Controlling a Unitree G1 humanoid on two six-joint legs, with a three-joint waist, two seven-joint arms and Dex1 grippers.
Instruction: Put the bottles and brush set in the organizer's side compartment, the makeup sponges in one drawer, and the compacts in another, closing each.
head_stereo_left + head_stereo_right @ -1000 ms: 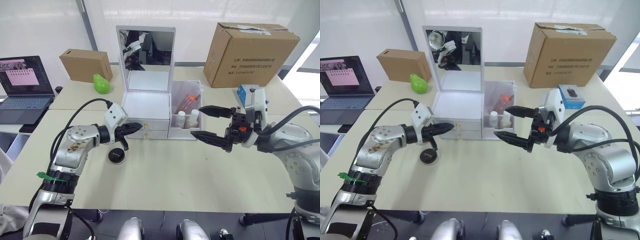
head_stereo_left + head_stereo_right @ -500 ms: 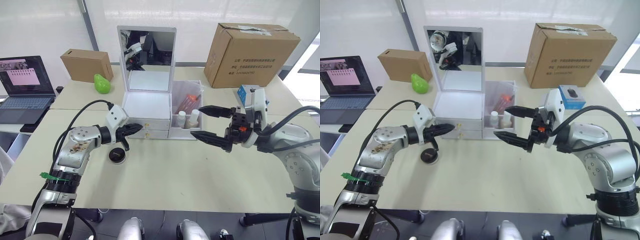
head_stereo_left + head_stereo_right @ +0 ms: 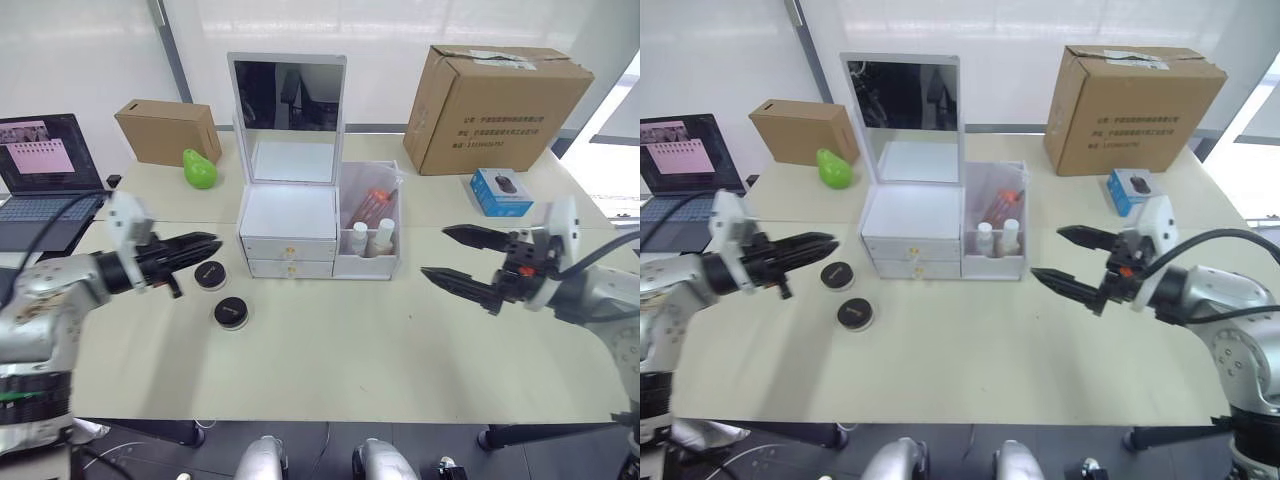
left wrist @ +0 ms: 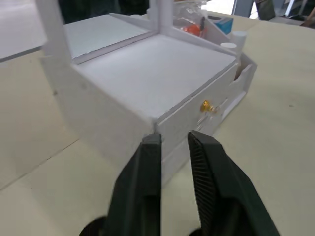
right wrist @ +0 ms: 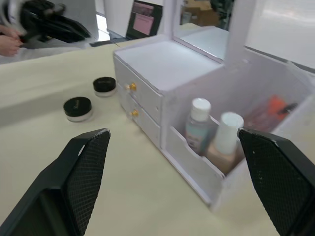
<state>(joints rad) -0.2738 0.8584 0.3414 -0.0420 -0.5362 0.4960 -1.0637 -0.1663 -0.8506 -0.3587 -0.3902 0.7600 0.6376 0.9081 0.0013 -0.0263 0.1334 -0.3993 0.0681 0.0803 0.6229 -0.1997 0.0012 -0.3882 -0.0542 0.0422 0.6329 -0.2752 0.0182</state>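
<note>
Both arms have drawn back from the organizer (image 3: 300, 225), whose drawers (image 3: 290, 258) sit closed. Two compacts (image 3: 220, 295) lie just ahead of the nearly closed, empty left gripper (image 3: 205, 243). The right gripper (image 3: 457, 257) is spread wide, empty, beside the side compartment (image 3: 372, 235).

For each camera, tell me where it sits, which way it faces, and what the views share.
Left eye and right eye: on the head, facing forward and down over the white plastic organizer; left tool and right tool show.
Left wrist: along its nearly closed fingers toward the organizer's gold-knobbed drawers.
Right wrist: between wide-open fingers, facing two white-capped bottles and two round black compacts.
All share the organizer.
</note>
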